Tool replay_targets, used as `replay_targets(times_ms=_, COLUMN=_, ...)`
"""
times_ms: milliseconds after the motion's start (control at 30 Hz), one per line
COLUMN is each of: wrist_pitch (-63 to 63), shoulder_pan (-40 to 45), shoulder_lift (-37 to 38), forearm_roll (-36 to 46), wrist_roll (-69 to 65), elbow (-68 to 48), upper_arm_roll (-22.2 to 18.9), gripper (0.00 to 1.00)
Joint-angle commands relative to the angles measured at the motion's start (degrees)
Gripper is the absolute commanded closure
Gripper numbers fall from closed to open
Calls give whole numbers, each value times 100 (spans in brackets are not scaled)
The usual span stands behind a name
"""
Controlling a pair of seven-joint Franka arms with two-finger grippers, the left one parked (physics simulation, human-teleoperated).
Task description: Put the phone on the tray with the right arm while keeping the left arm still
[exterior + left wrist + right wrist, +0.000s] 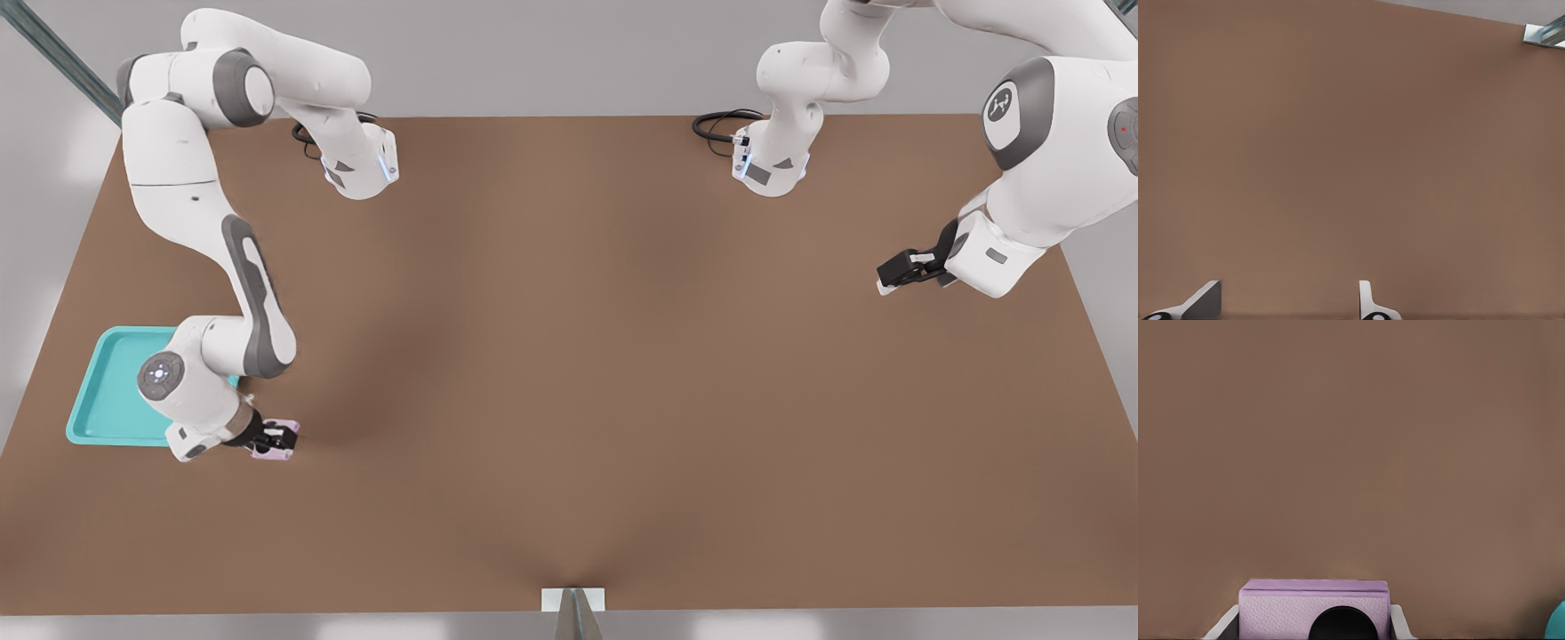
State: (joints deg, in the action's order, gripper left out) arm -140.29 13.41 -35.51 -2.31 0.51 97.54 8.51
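The right arm (253, 302) is reaching down just beside the tray (107, 391), off its corner nearest the front view's right. Its claw (274, 439) is closing its fingers (1228, 623) snugly against both sides of the phone (274, 441), which is sitting outside the tray over the tabletop (605, 373). Gripping the slab's edges should let it carry flat across the raised rim.
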Motion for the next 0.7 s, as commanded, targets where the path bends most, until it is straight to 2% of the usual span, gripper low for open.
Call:
replay_targets(times_ms=0, wrist_pitch=195, shoulder_pan=416, shoulder_lift=1, forearm_roll=-23, wrist_roll=-1808, elbow=37, upper_arm_roll=186, gripper=26)
replay_targets(times_ms=67, wrist_pitch=195, shoulder_pan=688, shoulder_lift=9, forearm_roll=-23, wrist_roll=-2159, elbow=98, upper_arm_roll=186, gripper=26)
replay_targets(times_ms=133, wrist_pitch=204, shoulder_pan=1268, shoulder_lift=9, forearm_roll=-23, wrist_roll=-2625, elbow=177, upper_arm_roll=475, gripper=26)
replay_targets(times_ms=433, wrist_pitch=291, shoulder_pan=2490, shoulder_lift=-87, forearm_roll=-15, wrist_roll=-4146, elbow=133, upper_arm_roll=476, gripper=26)
replay_targets(times_ms=467, wrist_pitch=318, shoulder_pan=2499, shoulder_lift=-87, forearm_roll=-15, wrist_roll=-4173, elbow=125, upper_arm_roll=467, gripper=10)
replay_targets(times_ms=500, wrist_pitch=318, shoulder_pan=2517, shoulder_lift=-87, forearm_roll=-15, wrist_roll=-4173, elbow=116, upper_arm_roll=467, gripper=0)
replay_targets(times_ms=633, wrist_pitch=327, shoulder_pan=2508, shoulder_lift=-87, forearm_roll=-15, wrist_roll=-4146, elbow=107, upper_arm_roll=484, gripper=0)
replay_targets(times_ms=667, wrist_pitch=519, shoulder_pan=2517, shoulder_lift=88, forearm_roll=-15, wrist_roll=-3998, elbow=-165, upper_arm_roll=844, gripper=0)
